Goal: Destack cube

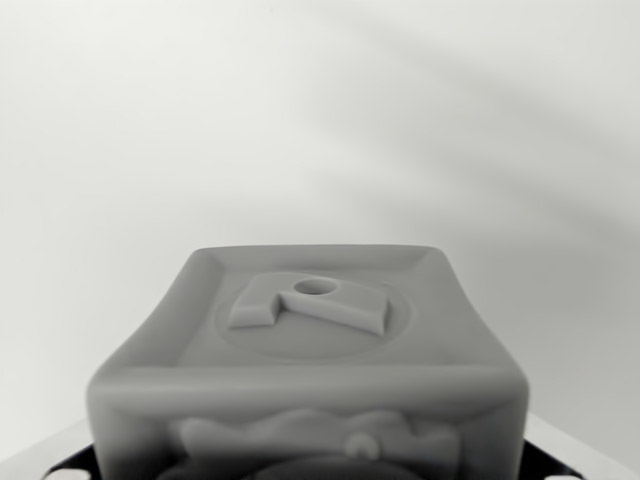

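Looking at the wrist view, the cube [310, 370] sits dead centre and very close under the camera, embossed top face up, and the pincer already holds it between its fingers. Pincer fingertips show at the bottom left and right corners, closed on the cube's sides; any lower cube is hidden.

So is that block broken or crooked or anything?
No, nothing stands out. The grey cube fills the lower middle of the wrist view, looks whole and sits roughly level. Its top face has a raised rim and an embossed shape with a small hole, which looks moulded, not damage. The nearest edge is blurred.
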Action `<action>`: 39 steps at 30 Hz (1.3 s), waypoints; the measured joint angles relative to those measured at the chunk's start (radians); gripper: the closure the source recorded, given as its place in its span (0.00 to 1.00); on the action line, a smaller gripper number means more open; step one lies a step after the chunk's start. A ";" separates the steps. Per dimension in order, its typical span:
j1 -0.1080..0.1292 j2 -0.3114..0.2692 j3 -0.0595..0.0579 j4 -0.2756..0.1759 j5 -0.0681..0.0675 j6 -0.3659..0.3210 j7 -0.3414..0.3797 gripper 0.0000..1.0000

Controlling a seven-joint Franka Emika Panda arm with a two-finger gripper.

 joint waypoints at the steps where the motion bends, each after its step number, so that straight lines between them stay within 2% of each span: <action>1: -0.002 -0.002 -0.002 -0.003 -0.001 0.001 -0.005 1.00; 13: -0.024 -0.019 -0.029 -0.029 -0.009 0.012 -0.060 1.00; 16: -0.025 -0.006 -0.031 -0.032 -0.009 0.033 -0.065 1.00; 19: -0.024 0.029 -0.031 -0.033 -0.004 0.064 -0.071 1.00; 27: -0.023 0.110 -0.029 -0.034 0.023 0.144 -0.091 1.00; 39: -0.025 0.216 -0.014 -0.029 0.071 0.243 -0.125 1.00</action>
